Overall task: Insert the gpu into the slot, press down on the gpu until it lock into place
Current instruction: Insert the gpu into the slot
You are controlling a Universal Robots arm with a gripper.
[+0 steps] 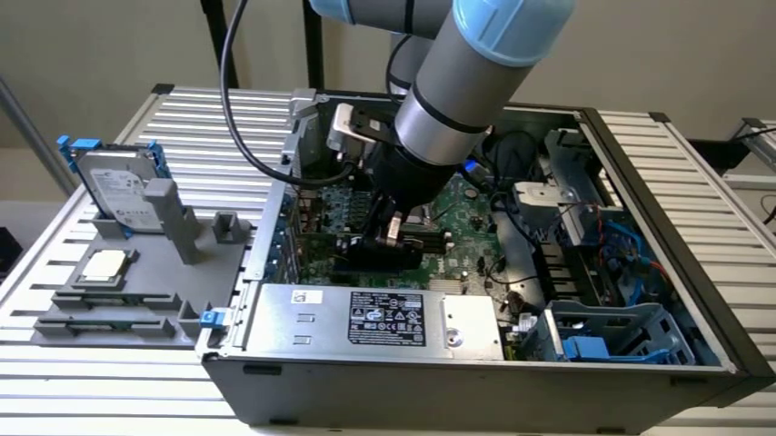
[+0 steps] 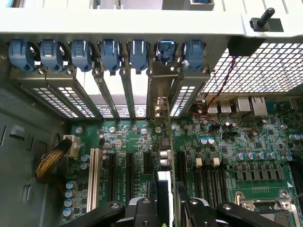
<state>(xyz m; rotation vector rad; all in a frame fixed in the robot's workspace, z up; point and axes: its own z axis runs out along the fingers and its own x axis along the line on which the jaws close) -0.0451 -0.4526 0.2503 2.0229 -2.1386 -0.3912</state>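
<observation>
The thin black rectangular circuit card stands upright, edge-on, on the green motherboard. The black gripper straddles it, its spread fingers just beside either face.

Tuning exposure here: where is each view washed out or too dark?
Exterior view: the arm shadows the gpu and surrounding board, while the silver box catches soft glare. Wrist view: backlight whitens the rear bracket openings; the case wall is dim.
</observation>
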